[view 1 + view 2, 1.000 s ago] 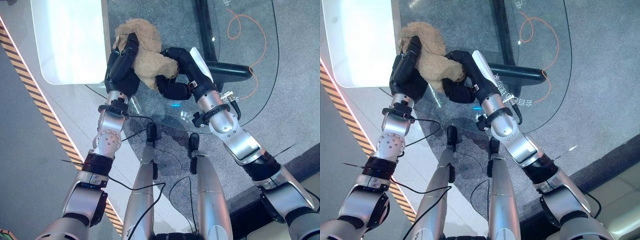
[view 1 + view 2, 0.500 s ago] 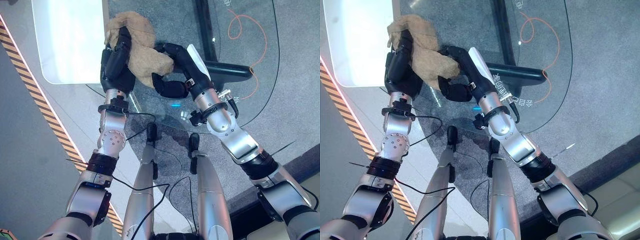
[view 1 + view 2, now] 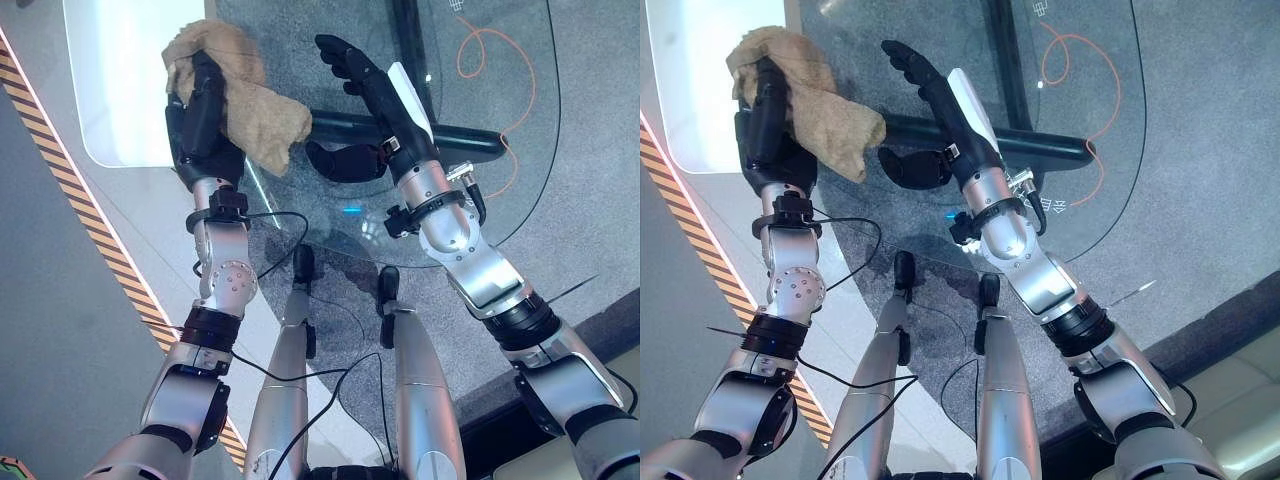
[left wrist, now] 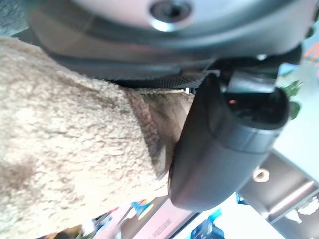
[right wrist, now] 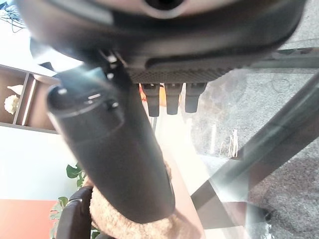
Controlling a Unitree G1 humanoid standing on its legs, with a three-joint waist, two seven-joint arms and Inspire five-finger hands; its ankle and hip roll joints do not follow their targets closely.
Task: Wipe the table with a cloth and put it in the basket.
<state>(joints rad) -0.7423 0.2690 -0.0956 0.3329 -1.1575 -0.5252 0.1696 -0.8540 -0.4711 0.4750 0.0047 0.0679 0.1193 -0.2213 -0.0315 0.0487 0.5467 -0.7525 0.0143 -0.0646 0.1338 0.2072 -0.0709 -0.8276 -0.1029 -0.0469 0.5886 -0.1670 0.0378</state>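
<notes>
The tan cloth is gripped by the left hand, whose fingers are curled over its bunched upper part while a loose fold hangs down toward the right; it is held at the left edge of the glass table, partly over the white surface beside it. Such a one-handed hold is judged to suit carrying the cloth off to the basket rather than wiping. The right hand is held over the glass, apart from the cloth, with fingers straight and spread and nothing in it. An orange cable is seen through the glass. No basket can be made out, so its contents cannot be told.
</notes>
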